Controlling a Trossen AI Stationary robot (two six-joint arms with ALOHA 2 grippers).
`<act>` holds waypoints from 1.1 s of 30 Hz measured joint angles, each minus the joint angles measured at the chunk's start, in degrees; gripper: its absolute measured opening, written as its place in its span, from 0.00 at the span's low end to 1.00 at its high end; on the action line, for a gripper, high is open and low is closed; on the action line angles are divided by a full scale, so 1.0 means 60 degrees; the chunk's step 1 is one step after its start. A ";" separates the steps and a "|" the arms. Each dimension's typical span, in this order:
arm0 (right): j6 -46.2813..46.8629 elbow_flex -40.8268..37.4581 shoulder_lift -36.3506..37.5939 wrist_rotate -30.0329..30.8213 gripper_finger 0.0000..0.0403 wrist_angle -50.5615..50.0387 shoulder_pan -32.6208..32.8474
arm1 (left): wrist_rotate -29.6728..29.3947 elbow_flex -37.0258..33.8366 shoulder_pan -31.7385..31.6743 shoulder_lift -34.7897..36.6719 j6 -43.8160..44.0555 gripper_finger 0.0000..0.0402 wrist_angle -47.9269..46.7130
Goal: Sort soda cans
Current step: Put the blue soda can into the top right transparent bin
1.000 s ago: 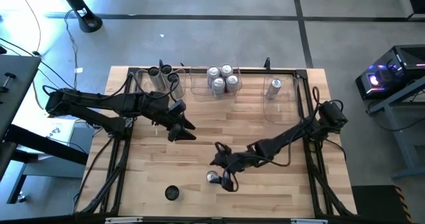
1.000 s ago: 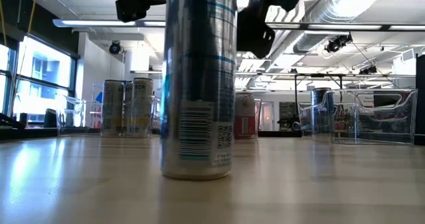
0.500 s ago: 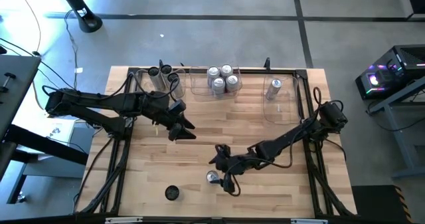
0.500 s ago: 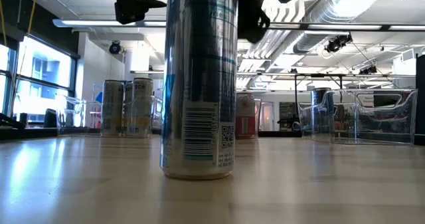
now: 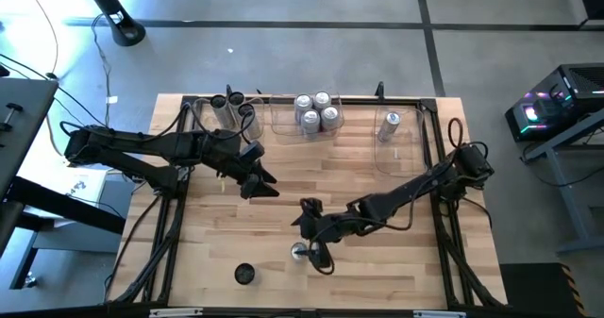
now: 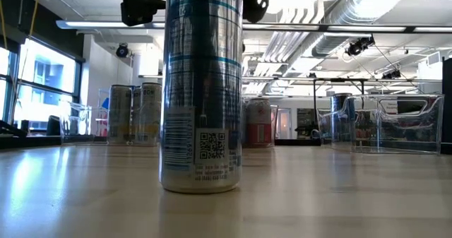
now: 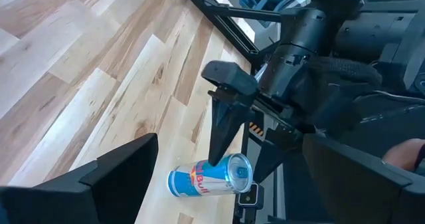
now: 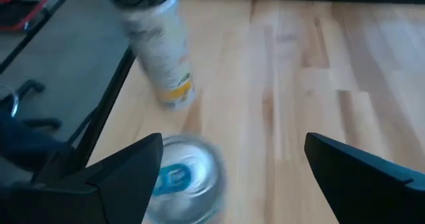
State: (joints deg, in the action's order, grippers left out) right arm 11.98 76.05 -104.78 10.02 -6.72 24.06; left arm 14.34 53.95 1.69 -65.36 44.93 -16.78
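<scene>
The right gripper (image 5: 313, 252) hovers wide open, holding nothing, just beside the near silver can (image 5: 301, 253), seemingly lining up a grasp; the left gripper (image 5: 261, 184) waits open mid-table.

Open tabletop (image 5: 377, 271) surrounds the silver can (image 5: 301, 252); black can (image 5: 244, 275) stands well apart.

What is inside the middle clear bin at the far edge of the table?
Four silver cans stand upright inside the middle bin, close together, tops showing. Their sides are hidden from above. In the low view only one, with red, shows; the front can covers the others.
</scene>
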 joint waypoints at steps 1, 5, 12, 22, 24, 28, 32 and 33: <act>-0.0097 0.0000 -0.0054 -0.0007 0.90 0.0000 0.0060 | -0.0001 0.0000 0.0000 0.0000 0.0000 0.92 -0.0002; -0.0366 -0.0008 -0.0316 -0.0342 0.90 0.0059 0.0277 | 0.0002 0.0000 0.0000 0.0000 -0.0004 0.92 -0.0007; -0.0972 -0.0007 -0.0914 -0.0393 0.90 0.0171 0.0320 | -0.0002 0.0000 0.0000 0.0000 0.0000 0.92 -0.0014; -0.0494 -0.0004 -0.1485 -0.0471 0.80 0.0868 -0.0090 | -0.0009 0.0000 0.0000 0.0000 0.0084 0.92 -0.0011; -0.0489 -0.0004 -0.1449 -0.0293 0.68 0.0846 -0.0089 | -0.0009 0.0000 0.0000 0.0000 0.0084 0.92 -0.0004; -0.0476 -0.0004 -0.1193 -0.0198 0.50 0.0530 -0.0201 | -0.0009 0.0000 0.0000 0.0000 0.0084 0.92 0.0027; -0.0512 -0.0004 -0.0285 0.0099 0.50 -0.0924 -0.0517 | -0.0006 0.0000 0.0000 0.0000 0.0073 0.92 0.0088; -0.0508 -0.0004 0.0051 0.0227 0.50 -0.1465 -0.0640 | -0.0006 0.0000 -0.0008 0.0000 0.0075 0.92 0.0103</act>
State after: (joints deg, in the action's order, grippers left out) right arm 8.94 76.03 -104.47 11.39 -15.51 20.22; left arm 14.31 53.95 1.64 -65.36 45.38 -16.16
